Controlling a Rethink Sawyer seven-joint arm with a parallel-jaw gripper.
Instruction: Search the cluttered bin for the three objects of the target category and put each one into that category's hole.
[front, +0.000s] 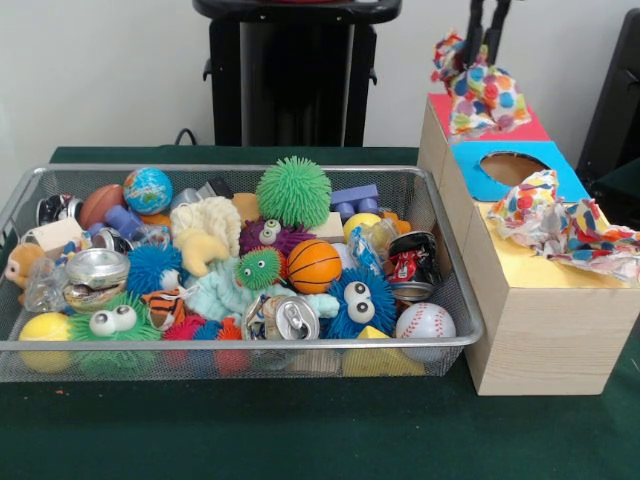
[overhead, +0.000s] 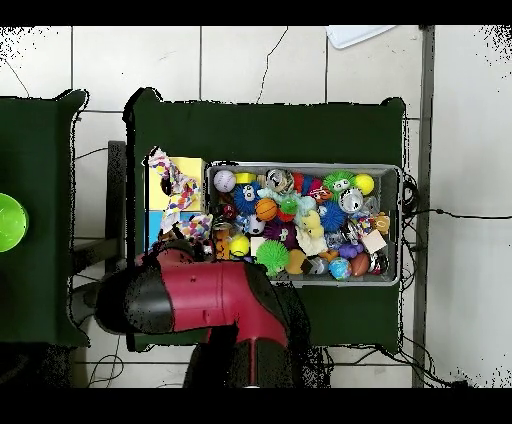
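Well below and left of the fingers (front: 477, 25) that pinch the spotted paper (front: 480, 95), a green spiky ball (front: 293, 192) sits high in the clutter. Farther left lies a globe ball (front: 148, 190). Lower and nearer the fingers' side are an orange basketball (front: 314, 265), a baseball (front: 425, 322) and a crushed can (front: 290, 318). Green cloth (front: 300, 430) covers the table.

Top edge of front view is cutting off the gripper (front: 485, 40) above its fingers. In overhead view the red arm (overhead: 195, 300) is covering the gripper and part of the wooden box (overhead: 160, 185); the bin (overhead: 395, 170) items are showing small, but some can still be identified
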